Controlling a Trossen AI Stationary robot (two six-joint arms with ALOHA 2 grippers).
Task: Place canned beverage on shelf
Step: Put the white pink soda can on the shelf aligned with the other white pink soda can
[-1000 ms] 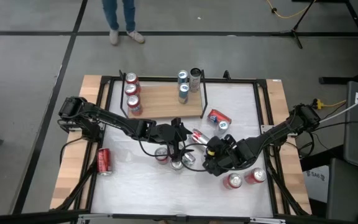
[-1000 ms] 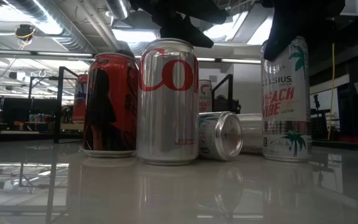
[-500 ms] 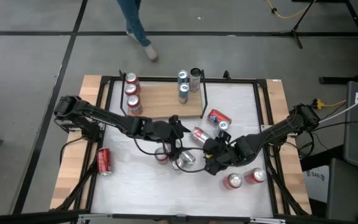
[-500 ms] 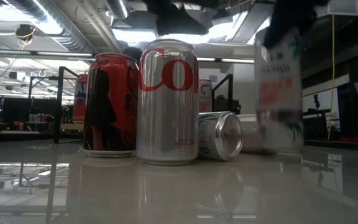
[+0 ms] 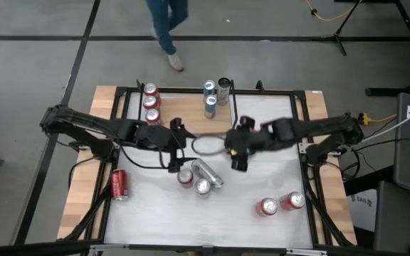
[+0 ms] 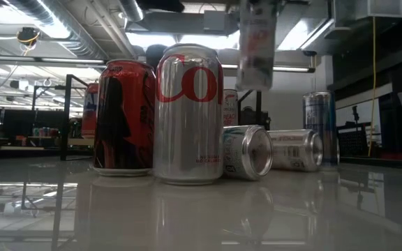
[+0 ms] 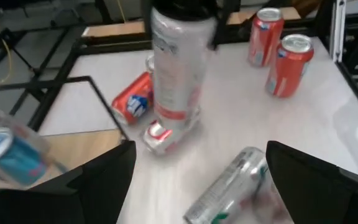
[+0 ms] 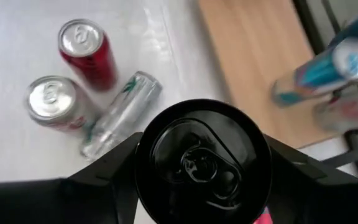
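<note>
A tall white can with a black top (image 7: 176,68) hangs above the table in my right gripper (image 5: 238,146), near the right end of the shelf (image 5: 187,117). The low view shows the can (image 6: 257,45) raised above the standing cans. The shelf is a light wooden board with black rails; three red cans (image 5: 151,104) stand at its left end and blue cans (image 5: 210,104) at its right. My left gripper (image 5: 178,139) hovers open just in front of the shelf, with nothing between its fingers (image 7: 104,180). My right gripper pinches the can between its two fingers just below the black top rim (image 8: 146,155), one finger (image 8: 112,167) on each side. The fingers come from above, slanting down. The can hangs upright below them, lifted clear of the table.
On the table stand a red can (image 5: 184,178) and a silver cola can (image 5: 203,187), with a silver can (image 5: 207,171) lying beside them. A red can (image 5: 119,183) lies at the left; two red cans (image 5: 279,204) stand near right. A person (image 5: 166,21) walks beyond the far edge.
My right gripper has lifted the tall can off the table, carried it up and toward the far edge near the shelf, and rolled its wrist. My left gripper has risen and drawn back toward the table's left, staying open.
</note>
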